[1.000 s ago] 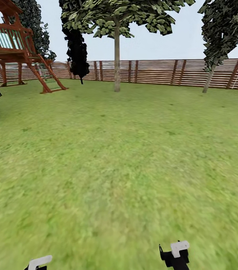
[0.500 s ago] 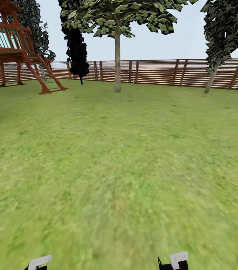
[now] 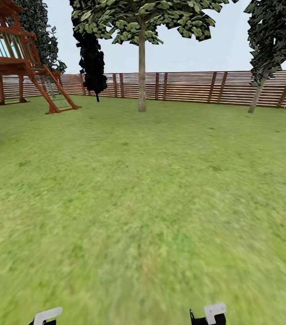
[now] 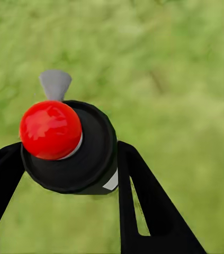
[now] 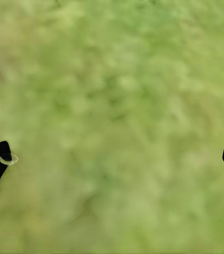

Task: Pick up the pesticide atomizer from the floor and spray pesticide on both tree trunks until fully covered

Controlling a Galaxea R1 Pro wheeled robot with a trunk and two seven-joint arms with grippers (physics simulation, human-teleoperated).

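The pesticide atomizer (image 4: 69, 145), a black body with a red round cap and a grey nozzle, sits between the black fingers of my left gripper (image 4: 69, 153), which is shut on it above blurred grass. My right gripper (image 5: 114, 156) hangs open over the lawn with nothing between its fingers. In the head view, white parts of my left arm (image 3: 48, 314) and right arm (image 3: 211, 312) peek in at the near edge. Far ahead stands a tree with a straight pale tree trunk (image 3: 141, 76) and a leafy crown high up.
Green lawn (image 3: 143, 203) stretches to a brown slat fence (image 3: 197, 85). A red playset (image 3: 21, 58) stands at the far left, with a near-black conifer (image 3: 91, 54) beside it. At the far right, a dark-leaved tree has a thin leaning trunk (image 3: 256, 97).
The whole head view has shifted slightly, so the camera has moved. The visible part of my right arm has sunk lower in the picture. The atomizer stays in my left gripper.
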